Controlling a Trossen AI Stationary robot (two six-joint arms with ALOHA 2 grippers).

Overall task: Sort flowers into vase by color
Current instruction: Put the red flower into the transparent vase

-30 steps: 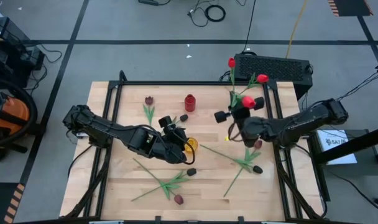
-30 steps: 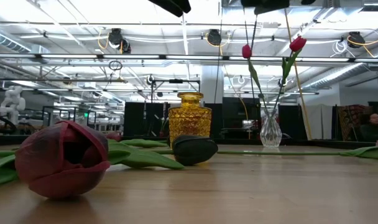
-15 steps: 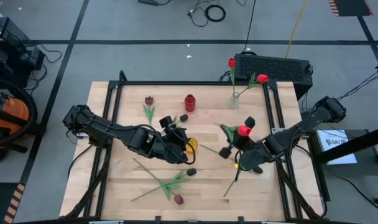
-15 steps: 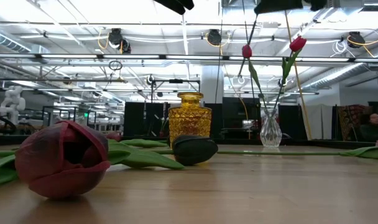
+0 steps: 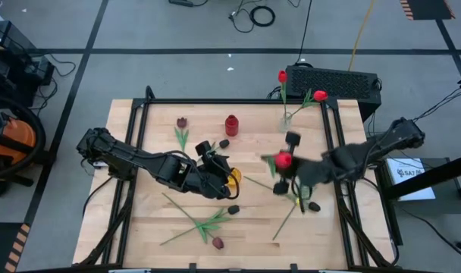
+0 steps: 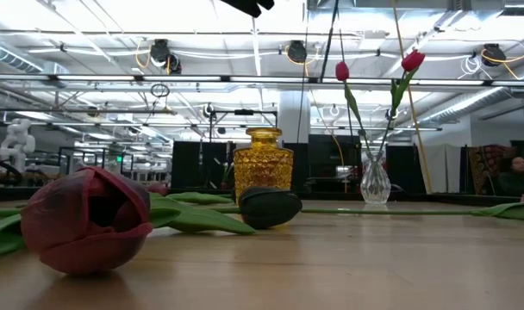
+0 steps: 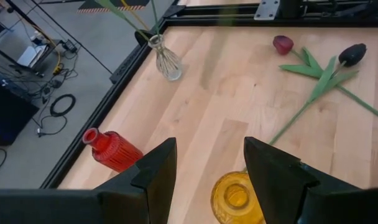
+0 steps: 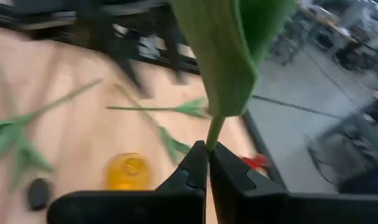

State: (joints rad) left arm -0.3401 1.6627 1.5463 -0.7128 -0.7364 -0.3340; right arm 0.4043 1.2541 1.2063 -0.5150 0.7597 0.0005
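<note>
Right claw [image 8: 207, 163]: pinched shut on the thin green stem of a red tulip [image 5: 283, 160], held in the air over the right half of the table [image 5: 253, 220]; the broad leaf fills much of the right wrist view.
Left claw [image 7: 207, 168]: fingers about half open, hovering just above the yellow vase [image 5: 232, 177] near the table's middle, holding nothing.
Yellow vase: knobbly amber glass, narrow neck, upright.
Clear glass vase [image 5: 286, 121]: at the far right edge of the table, with two red tulips [image 5: 320, 96] standing in it.
Red vase [image 5: 231, 124]: ribbed and upright, toward the far edge.
Loose flowers: dark maroon tulip [image 5: 217, 243] by the near edge, near-black tulip [image 5: 233, 208] just before the yellow vase, another maroon one [image 5: 182, 122] far left.
Table: pale wooden planks, black metal frame.
</note>
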